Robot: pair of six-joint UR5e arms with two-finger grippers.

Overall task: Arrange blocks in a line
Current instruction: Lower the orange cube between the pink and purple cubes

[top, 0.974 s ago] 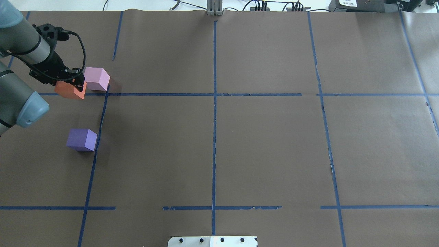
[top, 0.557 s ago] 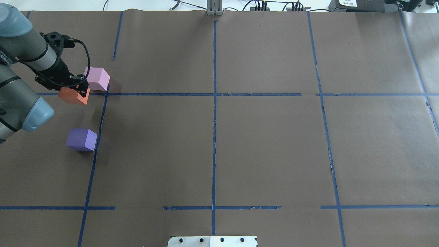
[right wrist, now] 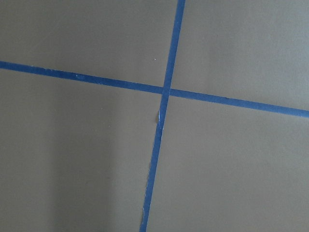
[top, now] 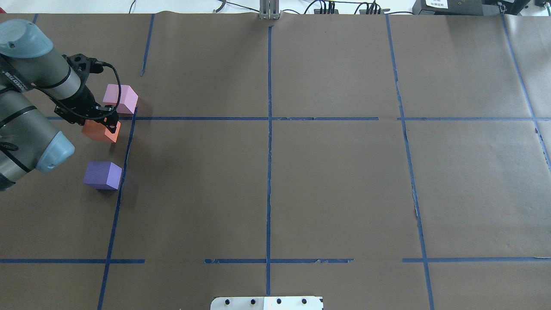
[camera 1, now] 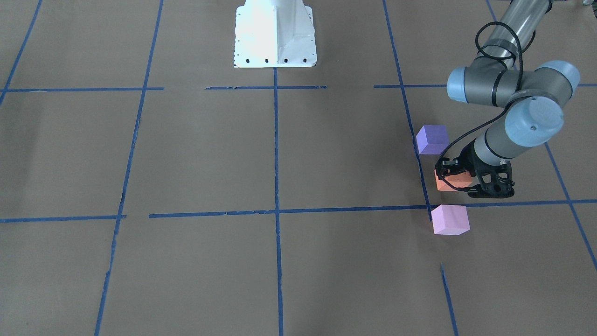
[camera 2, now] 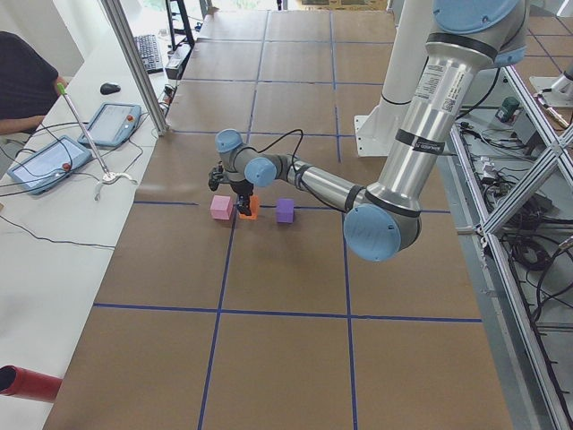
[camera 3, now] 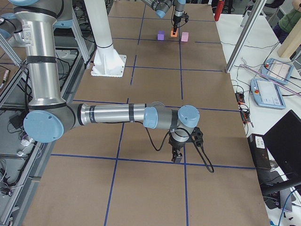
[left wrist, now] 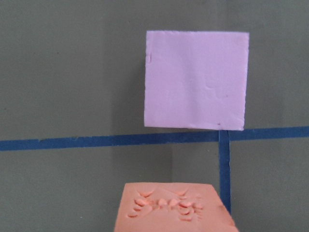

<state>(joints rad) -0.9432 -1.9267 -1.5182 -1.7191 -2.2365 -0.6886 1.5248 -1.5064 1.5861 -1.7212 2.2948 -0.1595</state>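
left pincer (top: 104, 121) | moved orange block (top: 100, 131) nearer the robot | away from pink block (top: 120, 98), toward purple block (top: 102, 175)

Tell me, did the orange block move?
Yes. The orange block, held by the left gripper, shifted across the blue tape line toward the purple block.

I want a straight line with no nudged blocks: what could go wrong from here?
The left gripper holds the orange block close beside the pink block; a drift could nudge it. In the overhead view the orange block looks offset to the robot's left of the pink block, so if it is released here, the line may come out crooked.
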